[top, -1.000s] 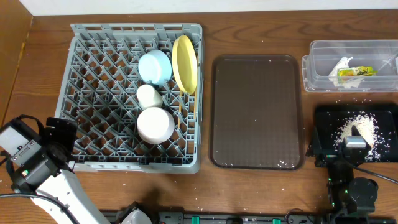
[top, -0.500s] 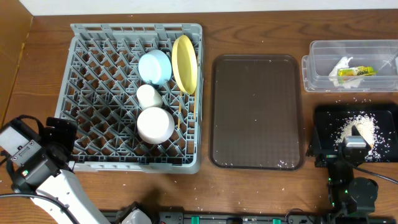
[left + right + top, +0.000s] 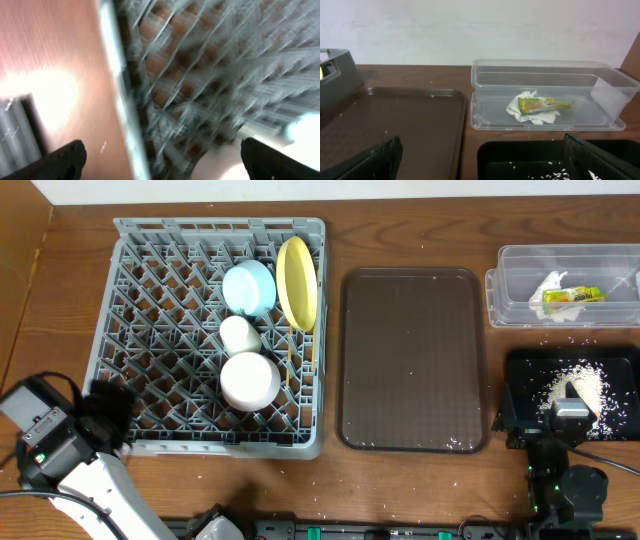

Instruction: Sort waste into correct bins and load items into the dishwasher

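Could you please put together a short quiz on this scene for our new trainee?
1. True or false: the plate stands on edge in the rack.
2. Where is the wrapper? A clear tub, B rack, C plate.
3. What lies in the black tub?
Key: 1 true; 2 A; 3 rice.

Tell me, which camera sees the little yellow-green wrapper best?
The right wrist view: the wrapper lies close up on the napkin in the clear tub. Overhead shows it tiny; left wrist shows only blurred rack.
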### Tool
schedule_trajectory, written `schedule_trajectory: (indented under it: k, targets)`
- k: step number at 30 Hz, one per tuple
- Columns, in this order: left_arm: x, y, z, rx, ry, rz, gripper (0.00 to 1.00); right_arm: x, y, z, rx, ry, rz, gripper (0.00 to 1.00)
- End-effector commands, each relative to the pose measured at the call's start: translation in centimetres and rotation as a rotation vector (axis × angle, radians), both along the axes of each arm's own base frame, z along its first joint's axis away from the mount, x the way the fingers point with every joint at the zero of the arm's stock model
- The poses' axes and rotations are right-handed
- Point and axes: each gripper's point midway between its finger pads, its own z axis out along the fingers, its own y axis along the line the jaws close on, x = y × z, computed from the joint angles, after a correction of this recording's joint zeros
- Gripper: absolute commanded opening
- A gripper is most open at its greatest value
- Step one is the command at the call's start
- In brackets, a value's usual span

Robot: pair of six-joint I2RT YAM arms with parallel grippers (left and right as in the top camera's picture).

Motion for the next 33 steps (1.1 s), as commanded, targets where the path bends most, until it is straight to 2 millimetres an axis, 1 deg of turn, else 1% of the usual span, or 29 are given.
schedule_trajectory:
  k: [1, 3, 4, 6, 9, 11, 12, 16, 18, 24, 28, 32, 33]
  targets:
    - [-1.0, -1.3, -0.6, -0.059, 0.039, -0.006, 1.00, 0.0, -0.2, 0.0, -0.018, -0.004, -0.008, 0.99]
    - [-1.1, -1.9, -1.5, -0.071, 0.062, -0.036, 1.00, 0.0, -0.2, 0.0, -0.018, -0.003, -0.008, 0.99]
    - [-0.8, -2.0, -1.8, -0.058, 0.068, -0.079, 1.00, 0.0, -0.2, 0.0, -0.018, -0.004, -0.008, 0.99]
    - [0.2, -2.3, -2.3, 0.011, 0.062, -0.212, 1.00, 0.0, -0.2, 0.0, -0.018, -0.004, -0.008, 0.99]
    - [2.9, -2.9, -2.6, 0.173, -0.001, -0.422, 1.00, 0.0, -0.2, 0.0, -0.018, -0.003, -0.008, 0.99]
    - [5.0, -4.1, -3.0, 0.291, -0.057, -0.571, 1.00, 0.0, -0.2, 0.0, -0.018, -0.003, -0.008, 0.99]
    - [5.5, -4.7, -3.4, 0.326, -0.077, -0.619, 1.00, 0.0, -0.2, 0.0, -0.018, -0.003, -0.008, 0.99]
    - [6.9, -7.2, -5.0, 0.443, -0.158, -0.766, 1.00, 0.0, -0.2, 0.0, -0.018, -0.003, -0.008, 0.99]
    - [7.7, -8.7, -6.3, 0.545, -0.248, -0.831, 1.00, 0.0, -0.2, 0.0, -0.018, -0.003, -0.008, 0.99]
    - [8.0, -10.5, -7.7, 0.678, -0.403, -0.864, 1.00, 0.0, -0.2, 0.0, -0.018, -0.003, -0.008, 0.99]
    - [7.8, -11.6, -8.1, 0.747, -0.495, -0.877, 1.00, 0.0, -0.2, 0.0, -0.018, -0.004, -0.008, 0.99]
    - [7.5, -12.6, -8.2, 0.783, -0.536, -0.908, 1.00, 0.0, -0.2, 0.0, -0.018, -0.003, -0.008, 0.99]
    - [7.5, -12.7, -7.9, 0.793, -0.542, -0.909, 1.00, 0.0, -0.2, 0.0, -0.018, -0.003, -0.008, 0.99]
